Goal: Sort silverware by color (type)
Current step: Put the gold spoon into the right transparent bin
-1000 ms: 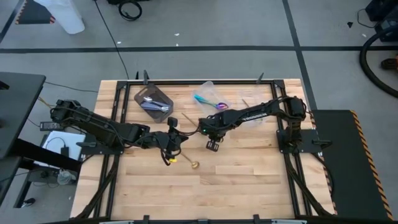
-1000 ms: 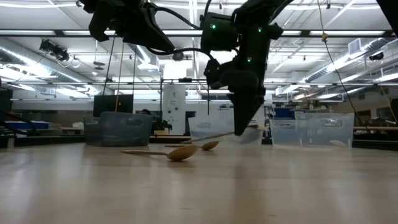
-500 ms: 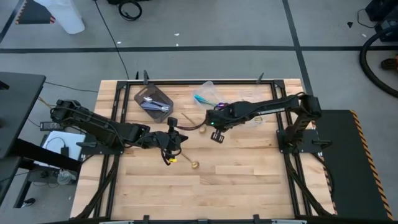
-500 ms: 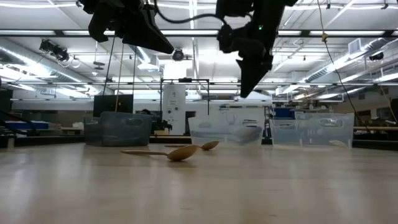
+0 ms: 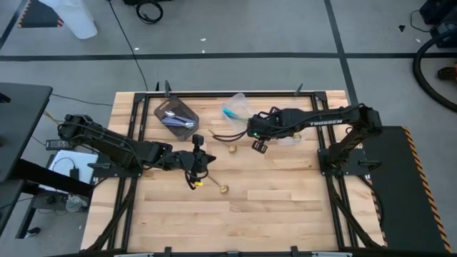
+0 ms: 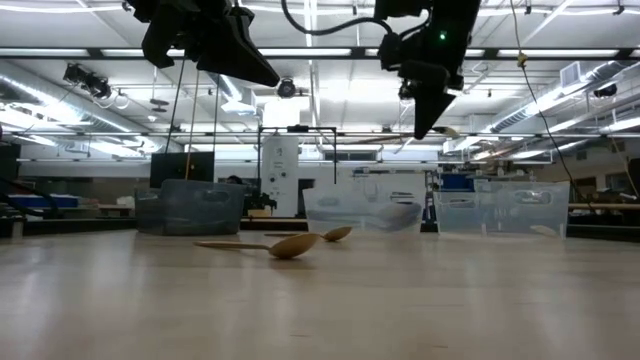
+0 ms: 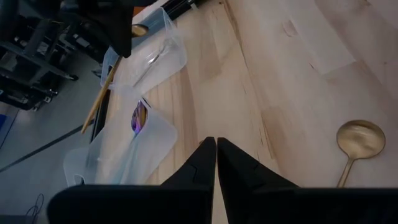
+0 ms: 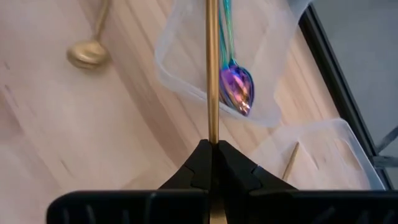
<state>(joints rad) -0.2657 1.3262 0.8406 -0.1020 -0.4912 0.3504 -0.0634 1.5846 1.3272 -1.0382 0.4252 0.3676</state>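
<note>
My right gripper hangs above the table between two clear tubs and is shut on a gold spoon. Beneath it, one clear tub holds iridescent spoons. A dark tub at the far left holds silver spoons. Two more gold spoons lie flat on the wood. My left gripper waits shut, high above the table's middle left, holding nothing. My right gripper pinches the gold spoon's slim handle between its two fingers. The fingers slant steeply down and lie across the handle, which sticks out sideways from the fingertips. The spoon is lifted clear of the table. Which end of it is held stays hidden by the fingers.
A second clear tub stands to the right of my right gripper, with a gold handle inside it. The table's near half is bare wood. Black frame rails run along its edges.
My right gripper has risen and gone toward the table's far right, tipping to point more steeply down. The gold spoon, which lay slanted with one end on the wood, has come up with it and now hangs clear. The gripper stayed shut.
</note>
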